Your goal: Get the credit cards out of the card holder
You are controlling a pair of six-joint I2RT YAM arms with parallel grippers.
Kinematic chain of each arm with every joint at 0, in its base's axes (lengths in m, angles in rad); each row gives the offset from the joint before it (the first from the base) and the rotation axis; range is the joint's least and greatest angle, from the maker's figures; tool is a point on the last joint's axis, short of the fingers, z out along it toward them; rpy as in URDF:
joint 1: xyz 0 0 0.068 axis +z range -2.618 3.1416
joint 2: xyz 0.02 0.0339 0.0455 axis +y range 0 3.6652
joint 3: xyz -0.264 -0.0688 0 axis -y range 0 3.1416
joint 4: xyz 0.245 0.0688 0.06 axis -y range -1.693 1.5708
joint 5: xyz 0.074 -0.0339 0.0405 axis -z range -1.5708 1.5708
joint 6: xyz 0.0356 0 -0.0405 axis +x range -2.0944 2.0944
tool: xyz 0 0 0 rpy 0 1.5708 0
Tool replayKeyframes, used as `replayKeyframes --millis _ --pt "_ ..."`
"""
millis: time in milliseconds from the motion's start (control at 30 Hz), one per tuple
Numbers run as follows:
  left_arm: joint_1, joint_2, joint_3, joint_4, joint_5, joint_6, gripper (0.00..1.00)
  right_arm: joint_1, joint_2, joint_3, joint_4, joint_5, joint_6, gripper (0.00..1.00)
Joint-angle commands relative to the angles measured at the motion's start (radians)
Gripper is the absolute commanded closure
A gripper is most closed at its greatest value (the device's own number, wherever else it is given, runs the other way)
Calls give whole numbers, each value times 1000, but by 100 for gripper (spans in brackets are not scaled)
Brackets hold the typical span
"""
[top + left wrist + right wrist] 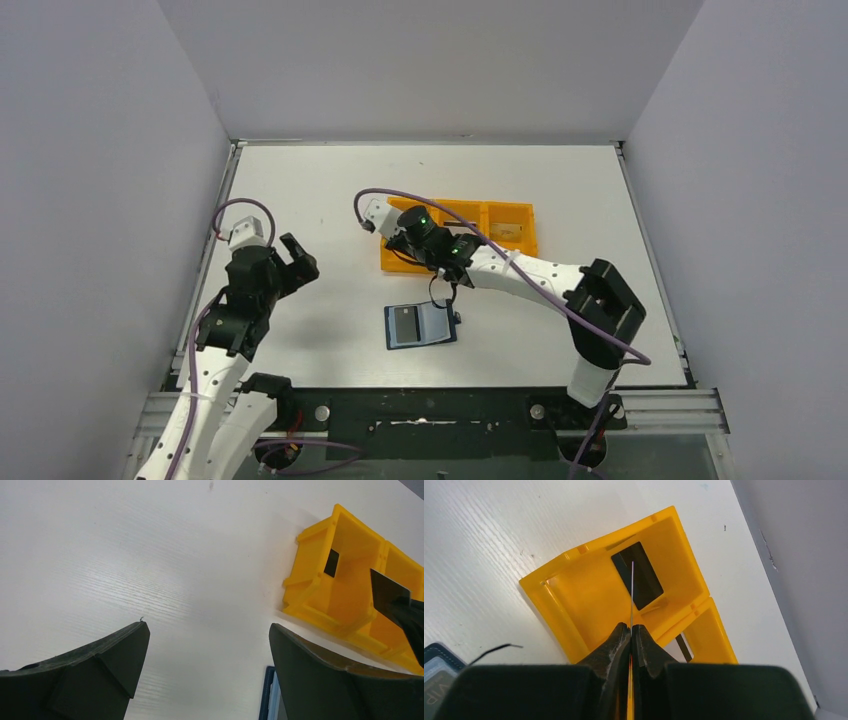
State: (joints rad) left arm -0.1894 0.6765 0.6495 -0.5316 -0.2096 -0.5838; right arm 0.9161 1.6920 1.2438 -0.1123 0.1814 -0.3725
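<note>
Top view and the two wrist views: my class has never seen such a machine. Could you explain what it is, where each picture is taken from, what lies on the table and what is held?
Two robot arms are bolted at the table's near edge. The top view looks down from above and behind them. The other two come from a camera on each wrist, with that arm's own jaws showing at the bottom. On the white table lie an orange three-compartment tray and an open blue card holder. The right arm reaches over the tray, jaws shut on a thin card; a dark card lies in the compartment below. The left arm has its jaws wide open, holding nothing.
</note>
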Motion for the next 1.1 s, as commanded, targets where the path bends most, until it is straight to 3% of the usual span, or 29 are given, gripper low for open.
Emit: replayKeyframes --millis 0,400,1067 --pt "7 -23 12 56 -22 18 8 -13 87 110 -7 51 -153 100" --pt "8 -41 12 51 -40 19 7 -51 274 226 -8 20 -253 100" --pt "11 -29 12 58 -18 21 8 -46 188 139 -84 5 -216 100"
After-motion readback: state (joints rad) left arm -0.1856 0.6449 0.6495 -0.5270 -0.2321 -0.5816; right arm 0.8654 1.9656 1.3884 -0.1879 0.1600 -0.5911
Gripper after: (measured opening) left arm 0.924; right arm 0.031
